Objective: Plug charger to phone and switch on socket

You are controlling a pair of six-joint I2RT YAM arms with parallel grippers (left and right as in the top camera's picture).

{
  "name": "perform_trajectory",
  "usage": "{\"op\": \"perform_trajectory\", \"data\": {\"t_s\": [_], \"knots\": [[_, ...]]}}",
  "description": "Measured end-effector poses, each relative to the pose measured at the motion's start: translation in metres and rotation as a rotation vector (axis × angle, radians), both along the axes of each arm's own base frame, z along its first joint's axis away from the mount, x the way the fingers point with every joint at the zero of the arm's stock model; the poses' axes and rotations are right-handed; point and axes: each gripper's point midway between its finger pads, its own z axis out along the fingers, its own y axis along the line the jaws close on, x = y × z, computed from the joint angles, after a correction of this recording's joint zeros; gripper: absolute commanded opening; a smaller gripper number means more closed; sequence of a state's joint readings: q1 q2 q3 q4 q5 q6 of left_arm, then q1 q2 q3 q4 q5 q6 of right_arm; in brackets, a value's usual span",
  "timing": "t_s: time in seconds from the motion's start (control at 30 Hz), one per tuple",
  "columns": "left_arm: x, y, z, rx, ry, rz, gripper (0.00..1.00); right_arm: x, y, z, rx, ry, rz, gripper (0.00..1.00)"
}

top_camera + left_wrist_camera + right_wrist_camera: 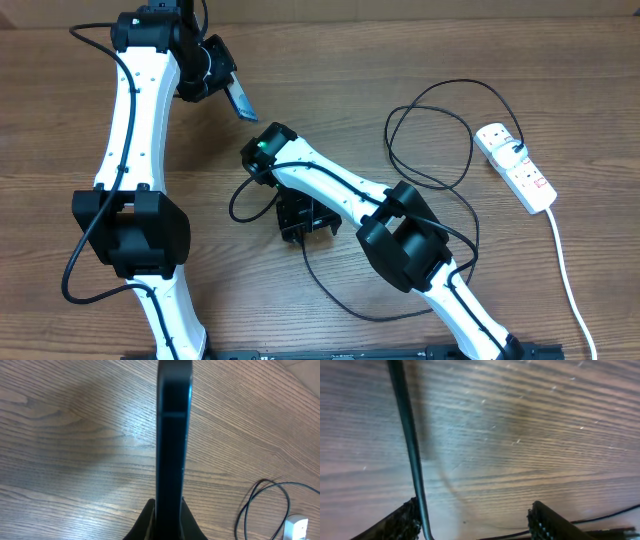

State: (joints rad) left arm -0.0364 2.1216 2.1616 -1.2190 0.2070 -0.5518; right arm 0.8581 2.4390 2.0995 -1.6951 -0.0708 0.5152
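The phone hangs above the table at the upper left, with my left gripper shut on it. In the left wrist view the phone stands edge-on, clamped between the jaws of the left gripper. The charger, a thin black cable, loops across the middle of the table. My right gripper is low over it and open. In the right wrist view the charger runs beside the left finger of the right gripper, unclamped. I cannot make out its connector tip. The white socket lies at the right.
The socket's thick white cord runs down toward the front right edge. Charger loops spread between the right arm and the socket. A charger stretch and a socket corner show in the left wrist view. The table is bare wood elsewhere.
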Motion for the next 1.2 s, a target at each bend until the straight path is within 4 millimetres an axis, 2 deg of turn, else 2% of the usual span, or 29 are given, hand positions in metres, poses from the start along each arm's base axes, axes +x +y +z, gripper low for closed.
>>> {"op": "perform_trajectory", "data": {"t_s": [0.3,0.33,0.37,0.57,0.67,0.77,0.87,0.97,1.07,1.2], "knots": [[0.002,0.0,0.001,0.002,-0.007,0.001,0.04,-0.002,0.005,0.01,0.069,0.025,0.074,0.84],[0.002,0.0,0.001,0.002,-0.007,0.001,0.04,-0.002,0.005,0.013,0.077,0.021,0.08,0.88],[0.002,0.0,0.001,0.002,-0.007,0.001,0.04,-0.002,0.006,0.016,0.086,0.016,0.085,1.0],[0.004,0.0,0.001,0.001,-0.016,0.001,0.04,0.0,0.008,0.034,0.128,-0.016,0.111,1.0],[0.004,0.0,0.002,0.001,-0.018,0.001,0.04,0.002,0.008,0.035,0.13,-0.026,0.114,1.0],[0.005,0.0,0.002,0.001,-0.023,0.001,0.04,0.014,0.016,0.03,0.158,-0.083,0.113,1.0],[0.008,0.0,0.003,-0.003,-0.033,0.008,0.04,0.036,0.033,0.024,0.214,-0.178,0.066,0.95],[0.009,0.003,0.004,-0.016,-0.032,0.045,0.04,0.06,0.043,0.022,0.267,-0.26,0.019,0.83],[0.012,0.009,0.005,-0.022,-0.037,0.07,0.04,0.08,0.045,0.022,0.289,-0.321,-0.043,0.61],[0.013,0.023,0.005,-0.029,-0.036,0.108,0.04,0.094,0.042,0.022,0.279,-0.373,-0.087,0.51]]}}
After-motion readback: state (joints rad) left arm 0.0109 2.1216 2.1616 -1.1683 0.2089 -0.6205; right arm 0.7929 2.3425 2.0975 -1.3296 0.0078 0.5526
